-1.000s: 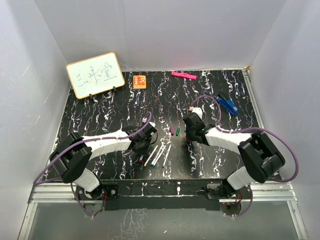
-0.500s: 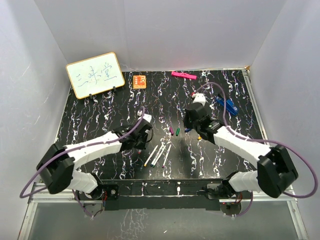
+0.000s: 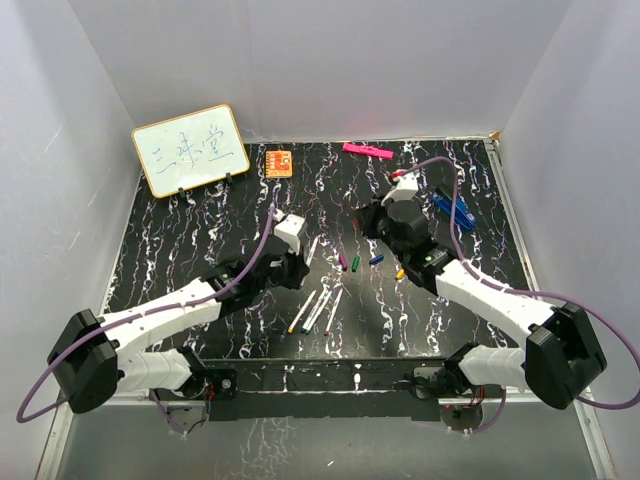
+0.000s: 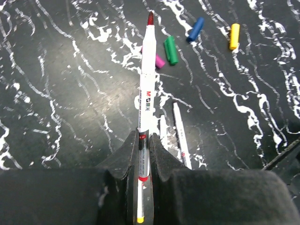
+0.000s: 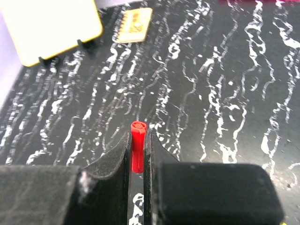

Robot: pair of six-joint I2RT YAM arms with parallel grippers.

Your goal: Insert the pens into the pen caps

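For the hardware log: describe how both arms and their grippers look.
Both the left arm and right arm have white shells, black joints and a purple cable looping alongside. The left gripper and right gripper are black, tapering and scuffed.

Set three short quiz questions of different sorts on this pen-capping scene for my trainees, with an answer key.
1. True or false: the left gripper is shut on the red-tipped pen.
2. What is clamped in the right gripper? A) a yellow cap B) the red cap C) a green-tipped pen
3. In the left wrist view, how many caps lie loose on the table, and in which colours?

Key
1. True
2. B
3. Four: purple, green, blue, yellow
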